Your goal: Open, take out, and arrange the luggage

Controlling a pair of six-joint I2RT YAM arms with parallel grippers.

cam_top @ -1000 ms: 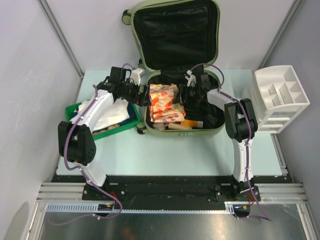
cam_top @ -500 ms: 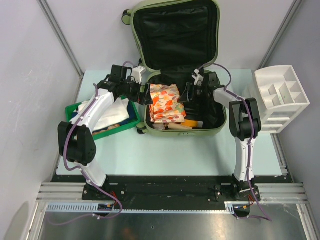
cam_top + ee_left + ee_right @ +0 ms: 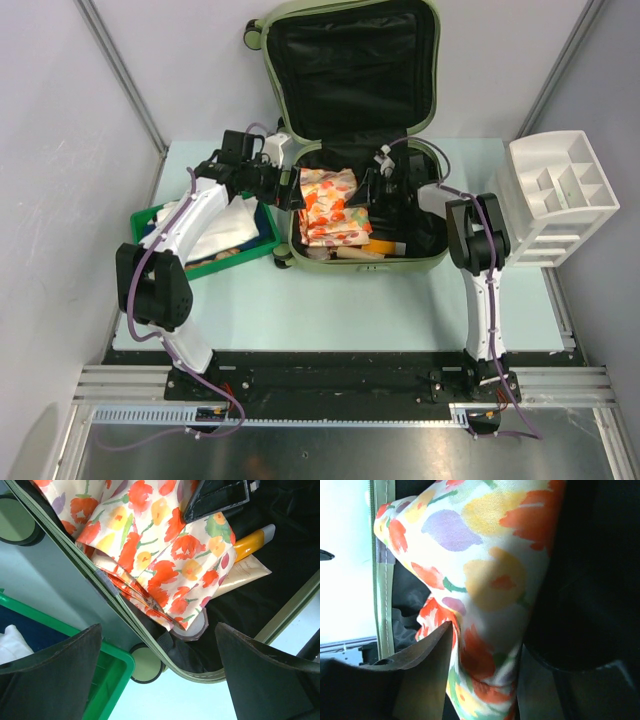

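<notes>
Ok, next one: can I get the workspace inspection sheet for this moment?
Surface: pale blue table, no spills seen.
Job's things: luggage open, lid raised at the back; floral cloth and yellow tube inside.
Clutter: green tray holding a white cloth, left of the luggage; white organizer at the right edge.
Grippers: left hand open above the luggage's left rim; right hand closing on the floral cloth.
Cables: purple cables along both arms; no snag seen.
Surroundings: grey walls; metal rail at the near edge.
</notes>
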